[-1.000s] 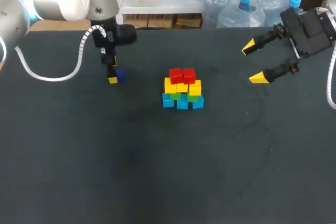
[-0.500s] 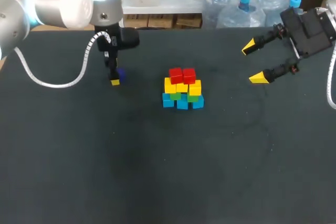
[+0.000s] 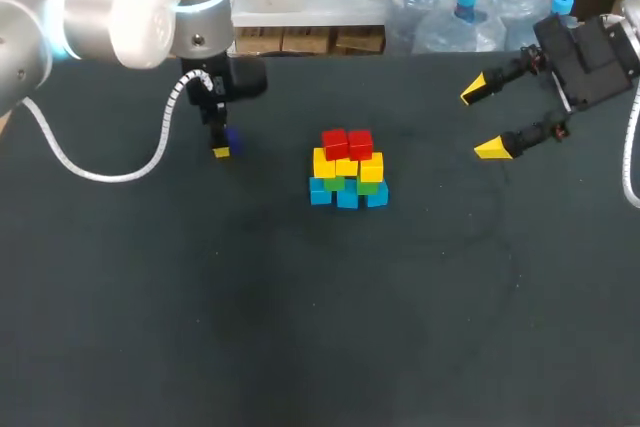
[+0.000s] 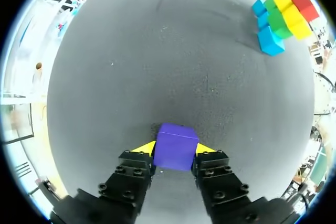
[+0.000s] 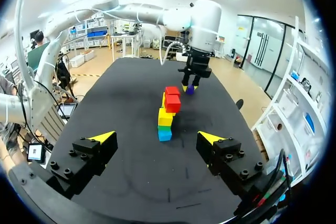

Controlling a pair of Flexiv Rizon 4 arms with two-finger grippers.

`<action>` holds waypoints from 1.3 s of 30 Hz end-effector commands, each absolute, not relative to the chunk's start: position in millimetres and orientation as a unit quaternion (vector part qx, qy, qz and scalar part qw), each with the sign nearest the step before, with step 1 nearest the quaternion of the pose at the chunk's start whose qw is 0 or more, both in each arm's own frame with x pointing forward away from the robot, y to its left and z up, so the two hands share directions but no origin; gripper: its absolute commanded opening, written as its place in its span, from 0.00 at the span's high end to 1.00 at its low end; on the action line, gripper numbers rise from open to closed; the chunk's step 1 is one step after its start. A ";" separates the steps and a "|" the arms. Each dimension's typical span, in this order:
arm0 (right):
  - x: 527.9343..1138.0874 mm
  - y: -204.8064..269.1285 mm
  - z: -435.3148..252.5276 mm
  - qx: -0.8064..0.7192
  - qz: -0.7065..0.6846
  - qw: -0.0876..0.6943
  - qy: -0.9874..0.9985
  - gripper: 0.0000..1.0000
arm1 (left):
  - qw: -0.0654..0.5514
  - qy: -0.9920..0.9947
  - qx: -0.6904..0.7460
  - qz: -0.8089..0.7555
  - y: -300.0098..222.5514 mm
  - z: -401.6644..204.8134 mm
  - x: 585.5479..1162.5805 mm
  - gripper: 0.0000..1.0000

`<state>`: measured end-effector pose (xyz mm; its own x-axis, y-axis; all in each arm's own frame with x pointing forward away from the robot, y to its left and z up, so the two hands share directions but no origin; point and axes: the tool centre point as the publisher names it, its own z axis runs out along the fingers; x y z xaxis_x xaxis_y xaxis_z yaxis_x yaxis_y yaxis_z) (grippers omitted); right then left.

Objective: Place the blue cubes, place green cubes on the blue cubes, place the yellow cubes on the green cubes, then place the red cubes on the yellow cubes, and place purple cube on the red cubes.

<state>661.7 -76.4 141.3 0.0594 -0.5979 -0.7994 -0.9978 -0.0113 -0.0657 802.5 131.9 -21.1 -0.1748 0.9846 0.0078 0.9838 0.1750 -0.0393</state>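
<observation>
A purple cube [image 3: 230, 137] [image 4: 176, 145] sits on the black table left of the stack, and my left gripper [image 3: 220, 147] [image 4: 173, 149] is shut on it, a yellow tip pressed to each side. The stack [image 3: 347, 169] [image 4: 283, 11] [image 5: 168, 108] stands mid-table: blue cubes at the bottom, then green, yellow, and red cubes [image 3: 347, 142] on top. My right gripper [image 3: 485, 119] [image 5: 157, 139] hangs open above the table's far right, well away from the stack, with nothing between its fingers. In the right wrist view the left gripper [image 5: 189, 88] stands beyond the stack over the purple cube [image 5: 189, 91].
The black table [image 3: 300, 327] holds nothing else. A white cable [image 3: 110, 147] loops down from my left arm over the table's left side.
My left gripper's fingers have closed in from wide open onto the purple cube. The arm shifted slightly. My right arm has not moved.
</observation>
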 end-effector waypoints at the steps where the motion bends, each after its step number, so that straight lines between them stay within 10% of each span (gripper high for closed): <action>1: 661.1 -76.3 141.2 -0.646 0.297 0.336 0.618 0.00 | 0.012 -0.764 -0.645 0.006 130.3 -19.2 792.9 1.00; 39: 661.1 -76.3 141.2 -0.646 0.297 0.336 0.618 0.00 | -0.098 -0.754 -0.649 -0.019 60.1 124.2 693.0 1.00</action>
